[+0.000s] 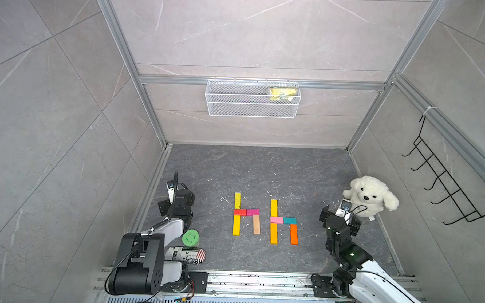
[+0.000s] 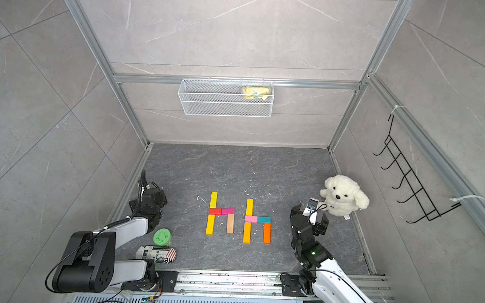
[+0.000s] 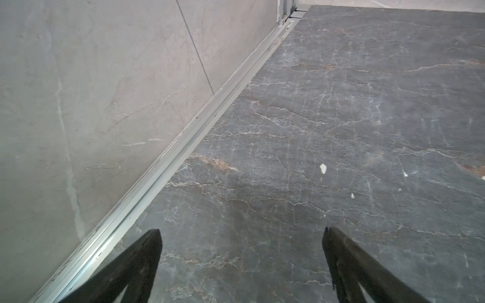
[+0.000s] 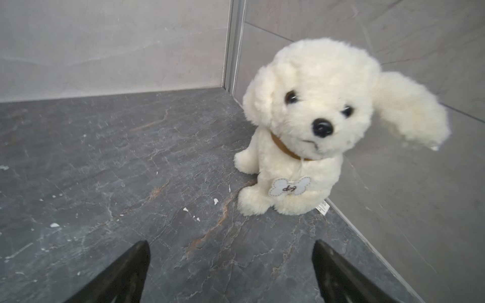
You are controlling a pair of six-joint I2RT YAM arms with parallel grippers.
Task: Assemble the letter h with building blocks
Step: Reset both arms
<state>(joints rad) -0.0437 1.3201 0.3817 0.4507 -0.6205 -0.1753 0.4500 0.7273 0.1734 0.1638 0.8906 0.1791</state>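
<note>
mesh basket (image 1: 237, 109) holds yellow packet (image 1: 282, 93); building blocks (image 1: 240, 212) outside it

Dark tabletop (image 1: 262, 172): building blocks (image 1: 236, 225) flat at centre in two h shapes; green jar (image 1: 190, 237), lying printed can (image 1: 187, 255) near front-left corner; plush dog (image 1: 370, 195) by right edge.

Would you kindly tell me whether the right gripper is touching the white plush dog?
Apart. The right wrist view shows the right gripper with its jaws open, short of the white plush dog, with bare floor between them.
</note>
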